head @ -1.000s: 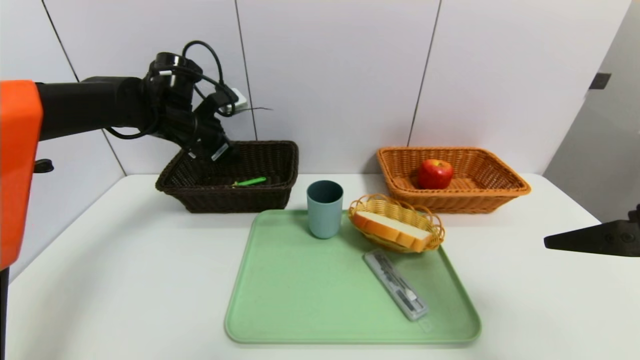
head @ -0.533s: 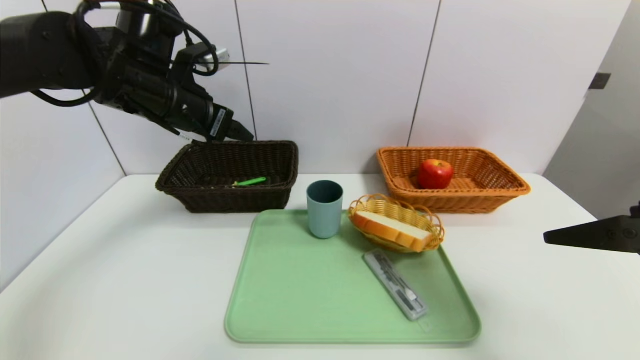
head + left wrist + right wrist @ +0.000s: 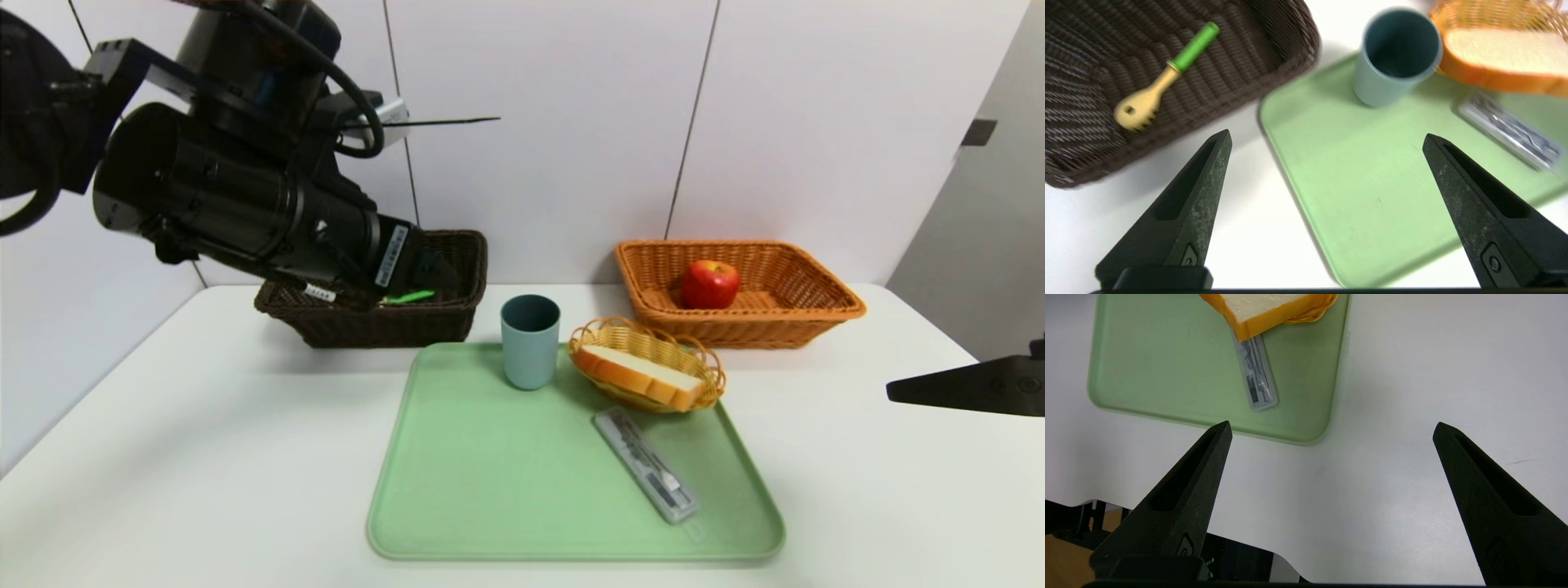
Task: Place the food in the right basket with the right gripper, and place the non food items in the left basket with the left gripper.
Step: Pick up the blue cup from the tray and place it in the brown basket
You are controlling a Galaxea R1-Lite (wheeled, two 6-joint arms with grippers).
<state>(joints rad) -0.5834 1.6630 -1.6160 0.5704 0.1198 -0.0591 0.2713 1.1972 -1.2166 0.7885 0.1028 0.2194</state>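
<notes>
Left end effector [image 3: 1327,139] wide open, empty, in the head view's upper left. Next non-food is probably the blue cup [image 3: 530,340], upright mid-frame on the green tray [image 3: 490,498], down-right of it. Right end effector [image 3: 1331,428] open, empty, parked right edge, nearer the bread [image 3: 641,376].

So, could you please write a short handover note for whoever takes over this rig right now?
Left gripper: open, empty, above the table between dark basket and tray.
Right gripper: open, empty, parked over the table at the right.
Done: fork in the dark basket, apple in the orange basket.
Left: cup and cutlery case go left; bread, in its small wicker dish, goes right.
</notes>
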